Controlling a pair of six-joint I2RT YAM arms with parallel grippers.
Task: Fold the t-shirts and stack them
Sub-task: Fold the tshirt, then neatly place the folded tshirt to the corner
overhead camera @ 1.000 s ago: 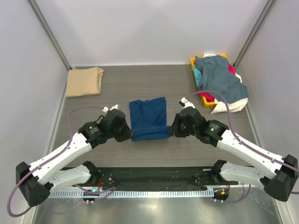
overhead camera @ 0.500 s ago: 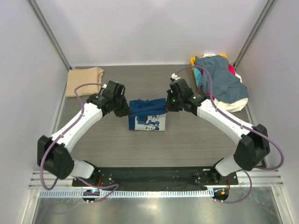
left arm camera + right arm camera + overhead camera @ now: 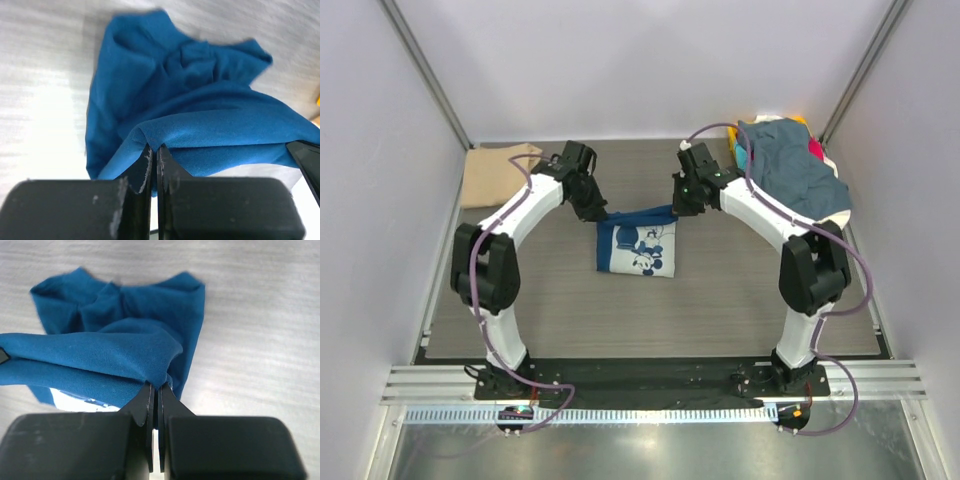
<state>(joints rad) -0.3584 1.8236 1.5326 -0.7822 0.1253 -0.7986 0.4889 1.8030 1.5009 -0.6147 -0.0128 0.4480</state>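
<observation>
Crosswise, navy tee stretches between left hand and right hand.

The grey wood-grain table carries a navy tee at the centre of the frame (white cartoon print up, upper edge lifted), a folded tan tee at upper left, and a heap of tees at upper right.
</observation>
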